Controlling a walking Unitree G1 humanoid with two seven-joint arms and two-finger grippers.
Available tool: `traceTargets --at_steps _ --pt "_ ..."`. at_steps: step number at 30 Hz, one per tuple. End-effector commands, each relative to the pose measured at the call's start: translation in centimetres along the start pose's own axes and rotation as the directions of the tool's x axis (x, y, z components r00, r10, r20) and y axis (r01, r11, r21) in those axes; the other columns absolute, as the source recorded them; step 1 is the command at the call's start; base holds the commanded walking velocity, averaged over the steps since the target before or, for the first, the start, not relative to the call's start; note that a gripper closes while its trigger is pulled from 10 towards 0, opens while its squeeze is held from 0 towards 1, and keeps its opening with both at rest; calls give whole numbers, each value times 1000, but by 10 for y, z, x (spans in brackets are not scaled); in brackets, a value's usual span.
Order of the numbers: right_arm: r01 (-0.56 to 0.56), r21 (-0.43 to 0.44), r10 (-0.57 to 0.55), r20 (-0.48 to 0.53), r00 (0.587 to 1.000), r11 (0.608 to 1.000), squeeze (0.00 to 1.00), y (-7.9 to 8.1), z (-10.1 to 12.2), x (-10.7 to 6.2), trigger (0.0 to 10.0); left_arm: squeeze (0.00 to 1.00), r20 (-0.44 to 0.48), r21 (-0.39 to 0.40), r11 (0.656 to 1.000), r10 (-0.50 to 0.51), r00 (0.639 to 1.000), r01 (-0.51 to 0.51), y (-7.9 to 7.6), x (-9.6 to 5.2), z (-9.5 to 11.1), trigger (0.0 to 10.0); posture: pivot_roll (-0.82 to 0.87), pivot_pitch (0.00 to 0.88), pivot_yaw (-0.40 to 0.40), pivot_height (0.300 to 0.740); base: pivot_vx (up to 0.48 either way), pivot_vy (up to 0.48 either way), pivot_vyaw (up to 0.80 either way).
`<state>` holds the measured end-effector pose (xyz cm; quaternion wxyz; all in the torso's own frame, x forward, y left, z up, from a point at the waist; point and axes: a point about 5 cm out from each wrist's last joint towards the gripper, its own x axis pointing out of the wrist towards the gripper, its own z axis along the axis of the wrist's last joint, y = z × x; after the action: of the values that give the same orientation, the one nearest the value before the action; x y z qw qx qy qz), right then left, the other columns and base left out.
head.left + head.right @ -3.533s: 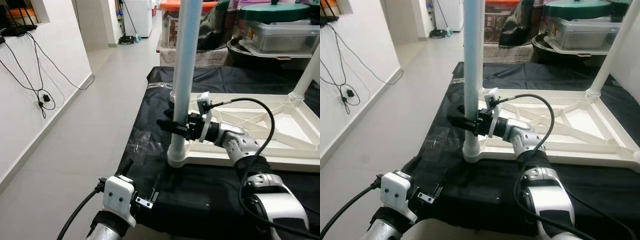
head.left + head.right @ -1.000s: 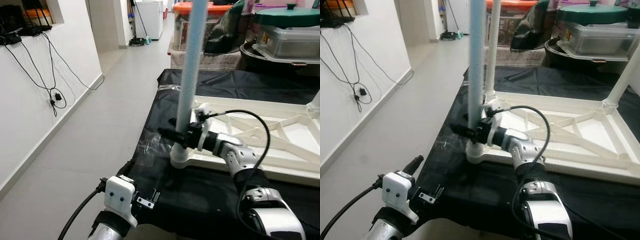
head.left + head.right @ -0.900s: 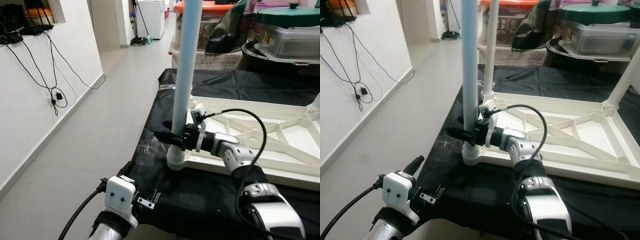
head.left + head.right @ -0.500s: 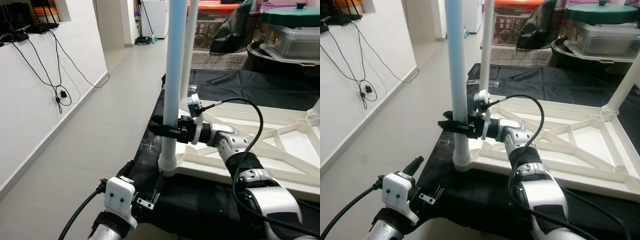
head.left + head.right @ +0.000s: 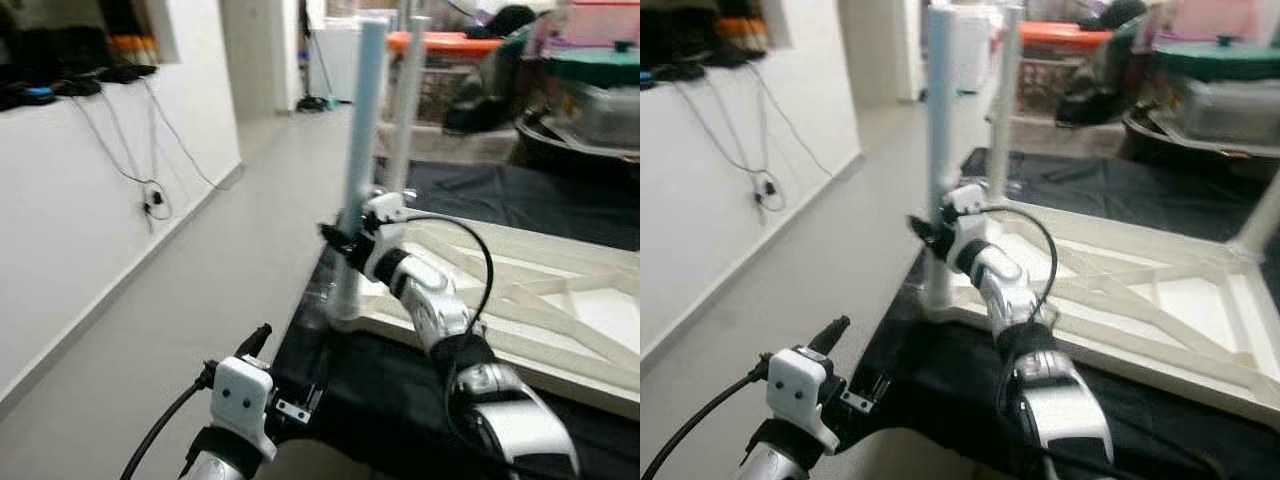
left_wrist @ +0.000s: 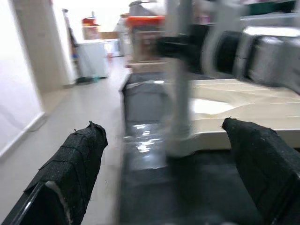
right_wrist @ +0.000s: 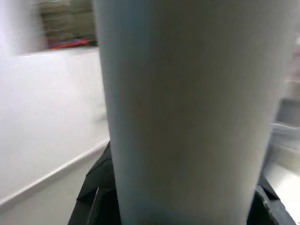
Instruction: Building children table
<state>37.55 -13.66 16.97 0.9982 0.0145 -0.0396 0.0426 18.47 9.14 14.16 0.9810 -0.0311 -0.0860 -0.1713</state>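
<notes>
The head views are blurred. An upturned white table top (image 5: 560, 300) lies on a black sheet (image 5: 400, 400) at centre right of the frame; its right side runs off the edge. A pale blue leg (image 5: 362, 120) stands upright in the table's near left corner socket, and a second white leg (image 5: 405, 110) stands just behind it. The right gripper (image 5: 345, 245) reaches in from the lower right and sits low on the blue leg, its fingers closed around it. In the right wrist view the leg (image 7: 187, 117) takes up most of the frame, with the dark fingers (image 7: 98, 197) only partly visible at either side of it, near the bottom.

The left gripper (image 5: 262, 335) hangs low at the bottom left of the frame, over the sheet's edge. In the left wrist view its two fingers (image 6: 70, 164) stand wide apart with nothing between them, the leg's base (image 6: 180, 140) blurred beyond.

Storage boxes (image 5: 600, 100) at upper right are smeared but can still be made out.
</notes>
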Motion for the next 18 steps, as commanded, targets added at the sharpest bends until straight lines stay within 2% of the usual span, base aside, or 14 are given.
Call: traceTargets --at_steps 1,2,3,5,7,13,14,15,16,18 --pt "353 10 -351 -81 933 936 0 -46 -15 -21 0 0 -17 8 1000 2 1000 -2 2 -1 -4 10000 101 0 6 740 0 0 0" --pt "353 10 -351 -81 933 936 0 -46 -15 -21 0 0 -17 8 1000 2 1000 -2 2 -1 -4 10000 101 0 6 740 0 0 0" --pt "419 24 -414 -116 903 908 0 -47 -19 -30 0 0 -16 8 1000 3 1000 -3 2 -1 -4 10000 105 0 4 740 0 0 0" --pt "459 46 -447 -160 880 887 0 -37 -27 -39 0 0 -15 6 1000 6 1000 -6 2 0 -4 10000 101 0 9 740 0 0 0" --pt "454 70 -438 -173 882 888 0 -26 -30 -41 0 0 -15 4 1000 6 1000 -6 2 0 -4 10000 95 0 8 740 0 0 0" --pt "425 78 -412 -138 901 902 0 -10 -27 -33 0 0 -13 3 1000 6 1000 -6 1 2 -3 10000 87 0 -2 740 0 0 0" --pt "358 71 -349 -119 930 931 0 -4 -25 -28 5137 0 -11 2 1000 6 1000 -6 0 2 -3 10000 87 0 -2 740 0 0 0" --pt "343 61 -334 -114 935 937 0 0 -23 -28 5137 0 -11 1 1000 7 1000 -7 0 2 -3 10000 87 0 -2 740 0 0 0" --pt "320 59 -312 -115 943 946 0 3 -22 -28 10000 0 -10 0 1000 8 1000 -8 0 2 -3 10000 87 0 -2 740 0 0 0" --pt "303 59 -295 -120 948 951 0 7 -21 -28 10000 0 -9 -2 1000 10 1000 -10 1 2 -3 10000 59 0 -6 740 0 0 0"
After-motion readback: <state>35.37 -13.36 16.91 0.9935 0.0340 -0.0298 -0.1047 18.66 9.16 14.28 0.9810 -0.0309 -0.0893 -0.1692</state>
